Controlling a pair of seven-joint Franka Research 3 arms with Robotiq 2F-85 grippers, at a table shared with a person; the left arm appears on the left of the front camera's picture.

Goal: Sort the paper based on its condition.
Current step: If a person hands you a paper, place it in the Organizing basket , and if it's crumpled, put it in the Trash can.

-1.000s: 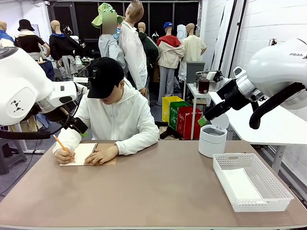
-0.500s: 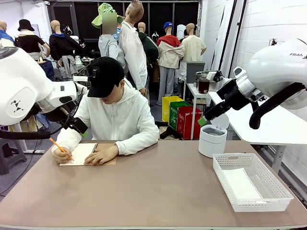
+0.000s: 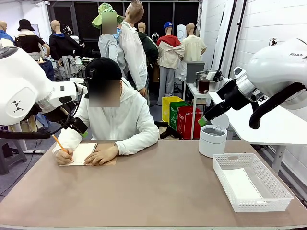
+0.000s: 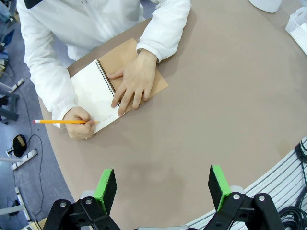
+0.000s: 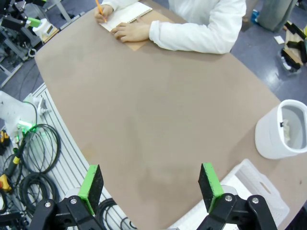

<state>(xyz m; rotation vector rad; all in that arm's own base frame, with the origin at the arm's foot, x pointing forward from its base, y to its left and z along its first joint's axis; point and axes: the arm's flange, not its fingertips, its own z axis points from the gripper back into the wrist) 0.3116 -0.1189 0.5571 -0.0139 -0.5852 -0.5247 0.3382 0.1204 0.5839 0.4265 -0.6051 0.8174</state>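
Inside one basket (image 3: 261, 204), one paper (image 3: 242, 185)

Front low, wrists overhead; share table (image 3: 144, 191).

My left gripper (image 4: 163, 184) hangs over the table (image 4: 216, 96). The notebook (image 4: 103, 93) lies ahead of its fingers, off to their left. A person's hand (image 4: 134, 84) lies flat on the notebook, and the other hand (image 4: 79, 127) holds a pencil (image 4: 62, 121) at the page's near edge. Ahead of my right gripper (image 5: 151, 184), to its right, stands the tub (image 5: 280, 132). The basket (image 5: 261, 184) sits just beside the finger on that same side, with paper (image 3: 242, 184) lying in it.
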